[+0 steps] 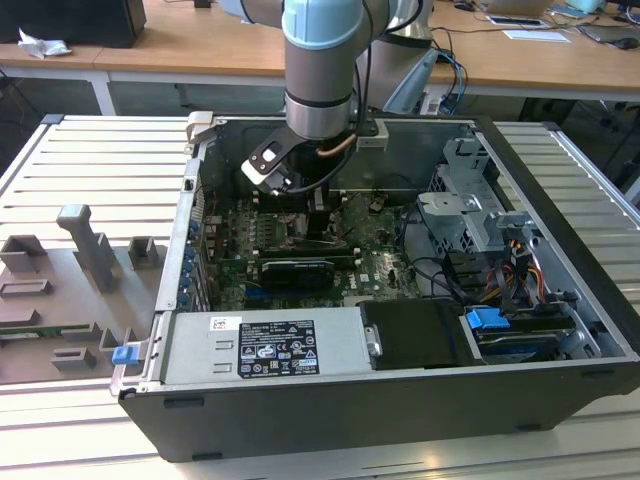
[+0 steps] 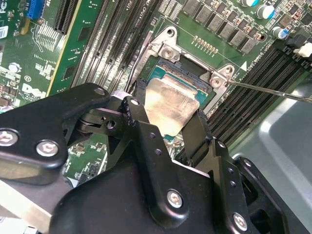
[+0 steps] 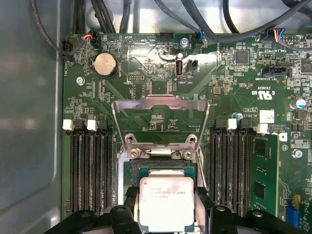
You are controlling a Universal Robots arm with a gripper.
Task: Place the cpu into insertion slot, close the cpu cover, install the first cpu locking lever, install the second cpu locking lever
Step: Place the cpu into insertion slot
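- The gripper (image 2: 166, 113) clamps the cpu (image 3: 165, 207) by 2 edges, over the insertion slot (image 3: 163, 167).
- The cpu cover (image 3: 161, 101) stands open.
- Memory slots (image 3: 90, 170) flank the insertion slot.

An open black computer case (image 1: 350, 425) lies on a slatted grey tabletop (image 1: 90, 160). Inside it, a silver power supply (image 1: 340, 345) sits along the near wall, and a metal drive cage (image 1: 465, 215) stands toward the exterior view's right. Grey plastic blocks (image 1: 90, 245) stand beside the case. In the first wrist view, a coin battery (image 3: 105, 65) sits on the green board (image 3: 229, 83), near black cables (image 3: 107, 14).
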